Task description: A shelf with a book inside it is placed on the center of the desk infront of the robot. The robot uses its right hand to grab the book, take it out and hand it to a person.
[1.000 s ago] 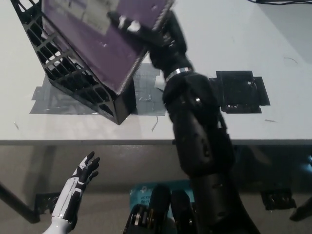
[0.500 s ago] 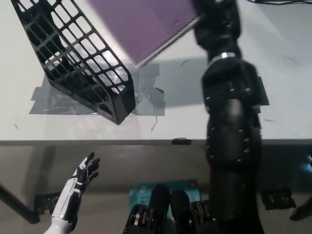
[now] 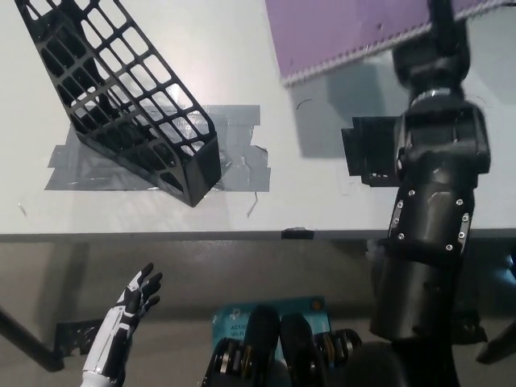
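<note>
Low at the left, below the counter (image 3: 242, 218) edge, the white left robot hand (image 3: 133, 302) is seen resting with its fingers spread and nothing held. On the counter above it, the black lattice shelf (image 3: 121, 97) is seen standing empty on grey tape (image 3: 234, 161), tilted across the picture. Further right, at the top, the purple book (image 3: 347, 32) is held clear of the shelf and above the counter, its spiral edge turned downward. The black right robot hand (image 3: 439, 28) is closed on the book's right side, though the fingers themselves are largely cut off by the frame. A black tape patch (image 3: 367, 149) is seen just beside the forearm. No person is visible. For the handover to be done well, the grip is best kept firm and the book level, and release should be withheld until the book is taken.
</note>
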Controlling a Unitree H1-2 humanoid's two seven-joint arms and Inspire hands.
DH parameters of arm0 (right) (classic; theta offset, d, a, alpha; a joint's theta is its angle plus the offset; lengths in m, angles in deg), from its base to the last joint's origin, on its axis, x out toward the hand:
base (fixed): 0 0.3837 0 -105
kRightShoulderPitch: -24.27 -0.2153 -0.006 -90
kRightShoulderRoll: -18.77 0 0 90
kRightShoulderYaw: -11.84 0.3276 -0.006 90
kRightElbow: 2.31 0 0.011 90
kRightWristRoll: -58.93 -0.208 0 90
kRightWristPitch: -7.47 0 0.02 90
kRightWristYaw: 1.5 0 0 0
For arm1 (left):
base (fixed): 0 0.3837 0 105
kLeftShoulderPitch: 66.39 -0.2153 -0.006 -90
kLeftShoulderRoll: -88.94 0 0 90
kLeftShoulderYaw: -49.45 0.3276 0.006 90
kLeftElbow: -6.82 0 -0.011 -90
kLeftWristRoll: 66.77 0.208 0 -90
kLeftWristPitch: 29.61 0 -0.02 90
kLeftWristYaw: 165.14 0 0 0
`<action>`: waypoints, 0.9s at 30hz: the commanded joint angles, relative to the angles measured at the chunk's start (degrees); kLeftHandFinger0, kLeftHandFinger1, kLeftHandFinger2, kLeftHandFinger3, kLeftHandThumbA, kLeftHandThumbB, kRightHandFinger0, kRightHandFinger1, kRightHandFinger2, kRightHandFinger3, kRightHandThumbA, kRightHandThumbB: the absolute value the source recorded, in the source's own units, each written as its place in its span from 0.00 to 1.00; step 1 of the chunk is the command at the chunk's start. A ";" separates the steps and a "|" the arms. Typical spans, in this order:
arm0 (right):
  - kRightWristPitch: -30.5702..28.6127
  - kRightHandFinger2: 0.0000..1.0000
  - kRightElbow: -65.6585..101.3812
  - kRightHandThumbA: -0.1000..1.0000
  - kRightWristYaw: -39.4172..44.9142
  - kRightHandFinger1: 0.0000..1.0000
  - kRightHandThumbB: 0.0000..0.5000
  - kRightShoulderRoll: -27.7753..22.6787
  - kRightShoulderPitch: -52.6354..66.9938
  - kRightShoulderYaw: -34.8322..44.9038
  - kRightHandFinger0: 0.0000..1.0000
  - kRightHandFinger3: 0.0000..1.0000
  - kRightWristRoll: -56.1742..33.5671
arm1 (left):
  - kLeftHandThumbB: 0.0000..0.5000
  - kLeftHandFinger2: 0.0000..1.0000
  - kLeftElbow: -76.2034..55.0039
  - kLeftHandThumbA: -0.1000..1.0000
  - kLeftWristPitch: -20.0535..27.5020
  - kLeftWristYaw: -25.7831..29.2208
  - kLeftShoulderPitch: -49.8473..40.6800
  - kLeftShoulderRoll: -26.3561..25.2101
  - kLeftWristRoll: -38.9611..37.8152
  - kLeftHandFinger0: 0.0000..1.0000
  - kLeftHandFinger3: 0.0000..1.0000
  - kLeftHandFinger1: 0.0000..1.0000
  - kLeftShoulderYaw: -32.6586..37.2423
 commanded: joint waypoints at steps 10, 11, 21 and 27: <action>-16.46 0.00 -31.42 0.96 4.24 0.00 0.00 -4.98 -2.19 0.04 0.00 0.32 3.70 | 0.59 1.00 -2.44 1.00 1.37 -0.44 0.07 -0.87 -0.12 1.00 1.00 1.00 -0.30; -17.56 0.01 -33.16 0.95 4.30 0.00 0.00 -5.12 -2.48 0.01 0.00 0.35 3.78 | 0.58 1.00 -2.37 1.00 1.53 -0.45 0.11 -0.89 -0.11 1.00 1.00 1.00 -0.30; -20.24 0.13 -38.25 0.95 7.15 0.00 0.20 -6.51 -3.73 0.46 0.00 0.40 2.26 | 0.58 1.00 -2.52 1.00 1.08 -0.57 0.58 -0.92 -0.38 1.00 1.00 1.00 -0.37; -16.58 1.00 -29.46 1.00 24.73 1.00 0.86 -6.04 -0.17 -2.84 1.00 1.00 -1.75 | 0.60 1.00 -2.24 1.00 1.13 -0.71 1.14 -0.99 -0.58 1.00 1.00 1.00 -0.39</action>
